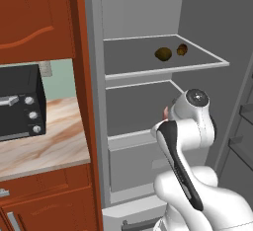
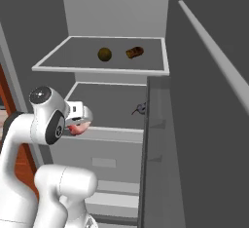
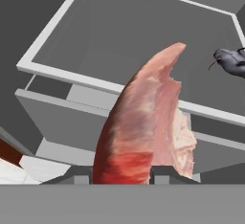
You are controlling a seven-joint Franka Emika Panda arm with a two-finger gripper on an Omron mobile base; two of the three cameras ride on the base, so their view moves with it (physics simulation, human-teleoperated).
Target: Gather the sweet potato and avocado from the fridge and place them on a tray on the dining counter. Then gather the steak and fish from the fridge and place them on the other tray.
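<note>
My gripper (image 3: 122,173) is shut on the steak (image 3: 143,122), a curved red-pink slab that stands up between the fingers. In the right base view the gripper (image 2: 78,127) holds the steak (image 2: 79,129) just in front of the open fridge's (image 2: 97,69) middle shelf. The grey fish (image 3: 232,62) lies at the right of that shelf (image 3: 119,36), and it also shows as the fish (image 2: 140,108). On the upper shelf (image 1: 163,72) sit the round olive avocado (image 1: 163,54) (image 2: 104,54) and the brown sweet potato (image 1: 182,49) (image 2: 134,52).
A black toaster oven (image 1: 20,101) stands on the wall counter (image 1: 44,146) to the left, under red-brown cabinets (image 1: 34,18). The open fridge door (image 2: 209,124) with its shelves rises close on the right. A closed drawer (image 1: 133,166) sits below the middle shelf.
</note>
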